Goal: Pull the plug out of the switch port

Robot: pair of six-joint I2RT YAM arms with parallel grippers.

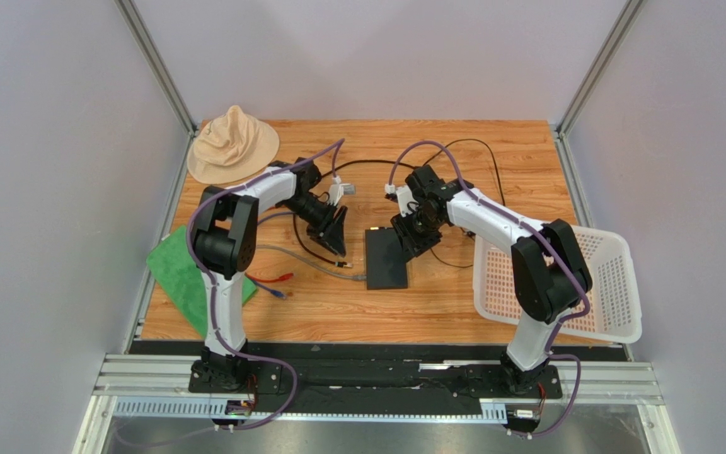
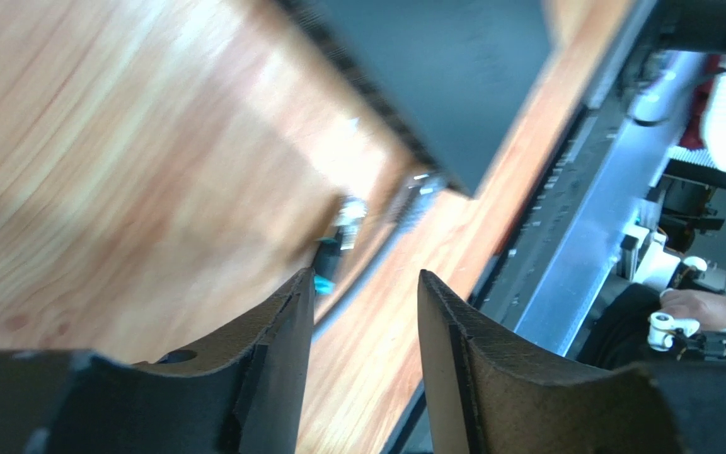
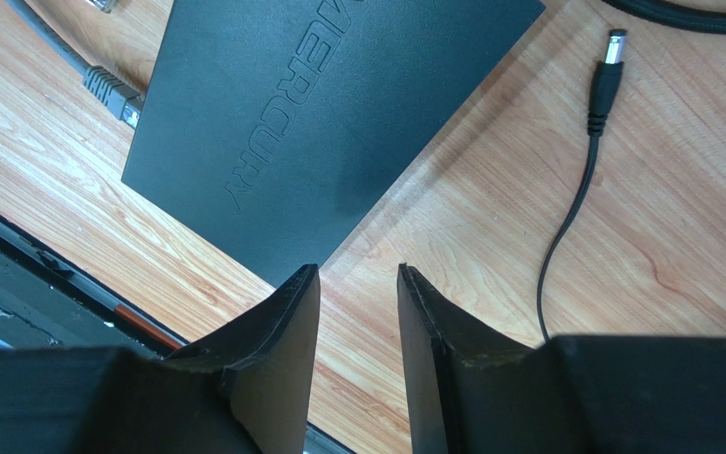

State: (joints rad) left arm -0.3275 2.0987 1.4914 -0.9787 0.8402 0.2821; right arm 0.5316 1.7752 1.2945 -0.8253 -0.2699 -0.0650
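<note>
The switch [image 1: 386, 258] lay flat near the middle of the bench [image 1: 490, 317], lid up, with your two claws hanging on either side of its far end. Your left claw [image 1: 336, 230] hovered just left of the switch's far corner, jaws parted and nothing between them. Its blurred wrist view put the switch [image 2: 452, 76] ahead of the claw [image 2: 365, 279] and to one side.

Your right claw [image 1: 414, 241] stood at the switch's far right corner, jaws also apart and empty. From that wrist the switch [image 3: 319, 113] lay just beyond the claw [image 3: 357, 272], untouched.

A grey plug [image 3: 114, 88] on a grey cable met the switch's left edge, close to its near corner. A black barrel plug [image 3: 608, 57] lay loose on the wood to the switch's right, clear of it. A white basket [image 1: 575, 284] sat well to the switch's right. A tan hat [image 1: 234, 144] and a green cloth [image 1: 182, 270] sat well to its left.
</note>
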